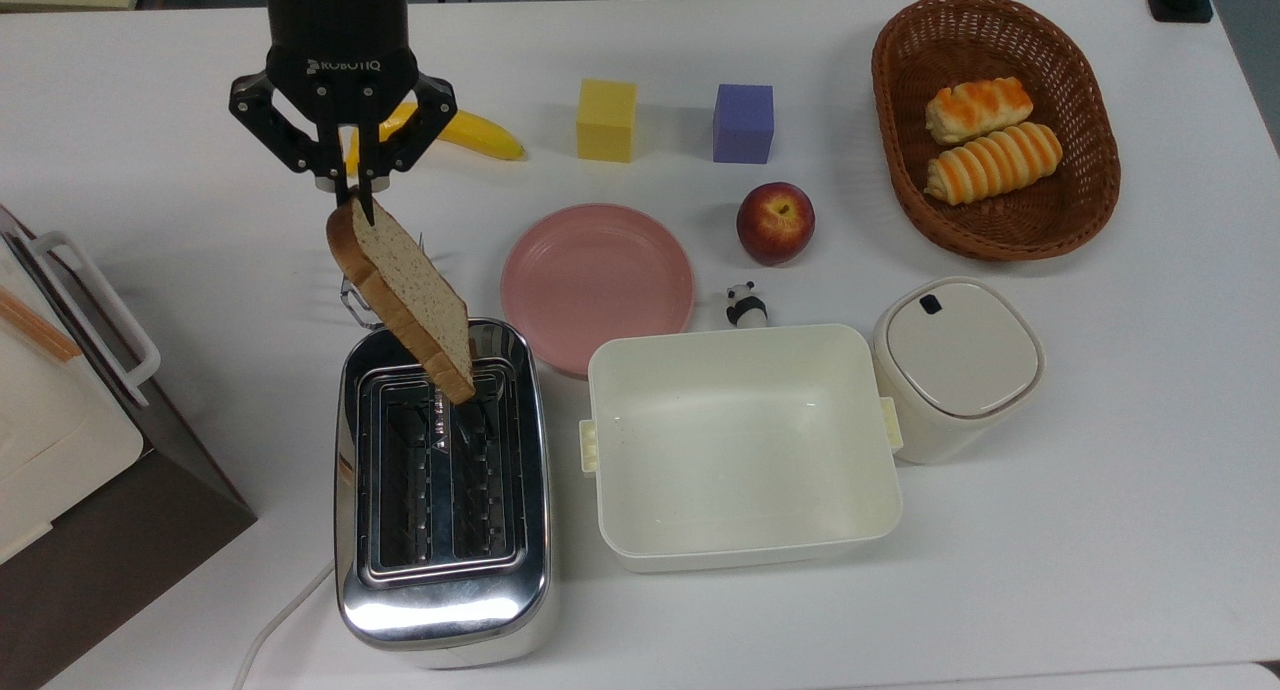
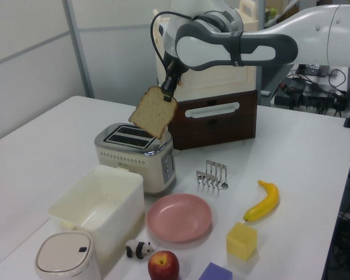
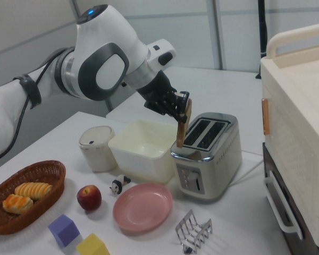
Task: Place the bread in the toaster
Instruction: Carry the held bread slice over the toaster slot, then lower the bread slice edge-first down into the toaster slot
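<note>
Top view has the gripper (image 1: 352, 192) pinching the tilted bread (image 1: 402, 295) over the toaster (image 1: 443, 490), so its corner may catch the slot rim.

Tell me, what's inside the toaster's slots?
Both slots of the toaster show only dark wire grilles. The bread hangs above, shut in the gripper, covering part of one slot's end in the top view.

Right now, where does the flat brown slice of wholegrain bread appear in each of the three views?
Top view: brown wholegrain bread slice, left of centre, over the shiny chrome toaster.
Left view: upper middle, above the toaster.
Right view: centre, seen edge-on, beside the toaster.
Shared landmark: the toaster.
</note>
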